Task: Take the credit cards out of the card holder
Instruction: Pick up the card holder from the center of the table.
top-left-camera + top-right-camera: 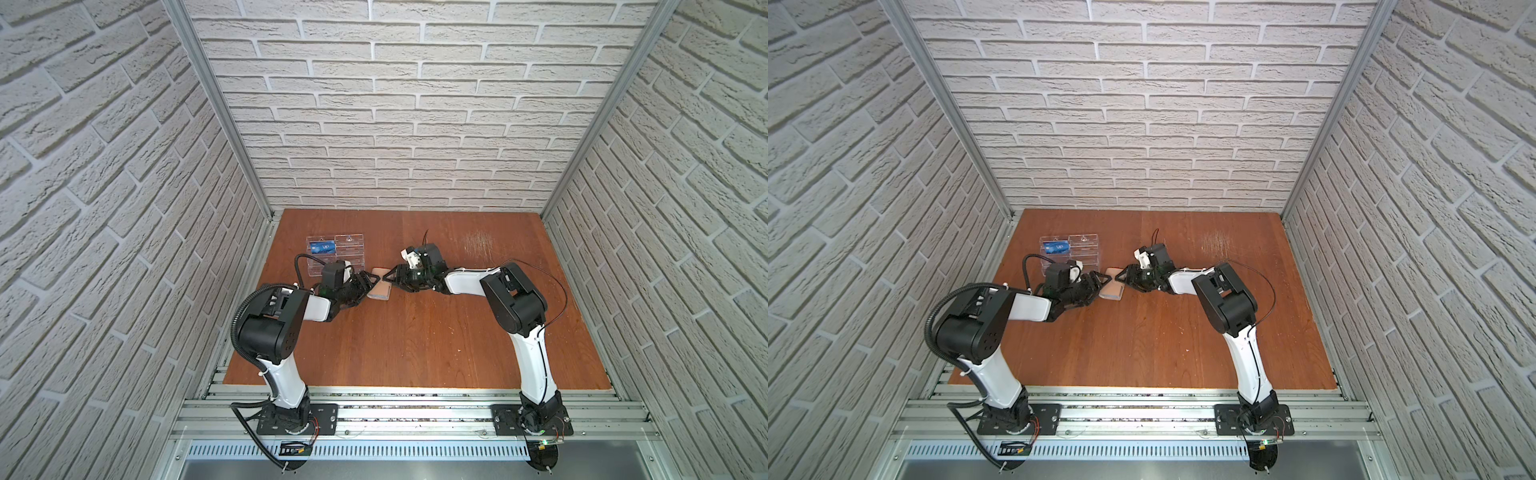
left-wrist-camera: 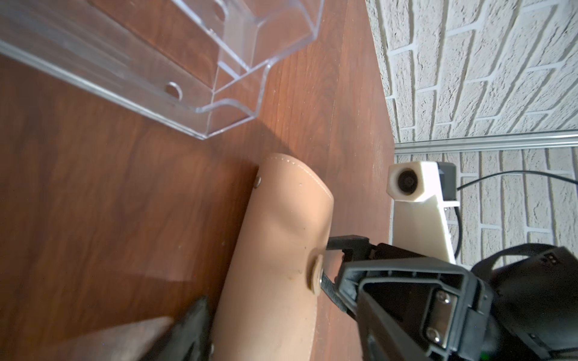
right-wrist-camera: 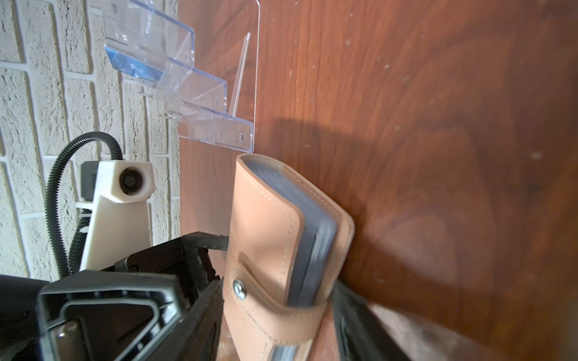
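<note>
The tan leather card holder (image 1: 380, 286) (image 1: 1112, 286) lies flat on the wooden table, strap snapped shut. My left gripper (image 1: 369, 286) (image 2: 266, 312) is closing on its spine end; one pad (image 2: 331, 293) presses the snap. From the opposite side, my right gripper (image 1: 390, 279) (image 3: 278, 315) is part open around the strap end of the card holder (image 3: 266, 237), where grey sleeve pages (image 3: 312, 247) show. Any credit cards inside are hidden. One blue credit card (image 1: 323, 248) (image 1: 1057, 247) (image 3: 134, 67) sits in the clear acrylic rack.
The clear acrylic tiered rack (image 1: 336, 255) (image 2: 125, 72) (image 3: 203, 103) stands just behind and left of the holder, close to my left wrist. Brick-pattern walls enclose the table (image 1: 415, 340) on three sides.
</note>
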Robot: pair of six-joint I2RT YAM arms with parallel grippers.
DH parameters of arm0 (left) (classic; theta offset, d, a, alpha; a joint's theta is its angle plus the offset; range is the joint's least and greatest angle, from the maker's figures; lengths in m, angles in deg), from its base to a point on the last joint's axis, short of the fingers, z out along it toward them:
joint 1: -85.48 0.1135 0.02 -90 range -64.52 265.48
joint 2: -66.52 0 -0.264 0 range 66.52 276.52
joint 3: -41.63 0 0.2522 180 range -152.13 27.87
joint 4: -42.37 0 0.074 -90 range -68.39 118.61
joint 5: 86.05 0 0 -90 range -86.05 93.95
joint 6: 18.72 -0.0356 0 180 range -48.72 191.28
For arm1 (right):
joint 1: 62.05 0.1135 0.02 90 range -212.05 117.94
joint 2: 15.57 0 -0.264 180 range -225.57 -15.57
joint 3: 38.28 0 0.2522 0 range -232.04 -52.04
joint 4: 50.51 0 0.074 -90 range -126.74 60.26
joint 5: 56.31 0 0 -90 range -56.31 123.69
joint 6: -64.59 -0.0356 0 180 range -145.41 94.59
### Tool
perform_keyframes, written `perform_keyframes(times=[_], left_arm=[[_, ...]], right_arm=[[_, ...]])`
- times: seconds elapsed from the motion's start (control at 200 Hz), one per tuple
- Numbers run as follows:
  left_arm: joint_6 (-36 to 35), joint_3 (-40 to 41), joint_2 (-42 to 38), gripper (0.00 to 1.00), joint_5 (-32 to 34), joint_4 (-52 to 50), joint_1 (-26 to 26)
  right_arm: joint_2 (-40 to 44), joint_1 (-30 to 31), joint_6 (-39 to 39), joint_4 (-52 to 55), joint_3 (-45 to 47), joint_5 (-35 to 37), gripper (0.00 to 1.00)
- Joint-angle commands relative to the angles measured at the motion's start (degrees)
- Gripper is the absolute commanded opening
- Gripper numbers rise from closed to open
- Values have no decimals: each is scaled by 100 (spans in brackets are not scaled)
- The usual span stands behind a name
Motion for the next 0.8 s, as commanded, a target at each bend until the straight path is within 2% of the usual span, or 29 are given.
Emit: perform_keyframes(times=[0.0,0.055,0.46,0.565,0.79], left_arm=[[128,214,122,66,-25,681,-31],[170,281,163,61,-14,875,-27],[605,609,645,46,62,2550,-110],[634,619,702,40,121,2667,-149],[626,593,694,38,159,2661,-190]], right_arm=[[-220,145,-222,-179,204,-2,55],[-254,155,-310,-316,248,-29,54],[-460,269,-909,-1320,526,-175,46],[-456,288,-1081,-1626,623,-205,45],[-428,330,-1353,-2099,657,-292,46]])
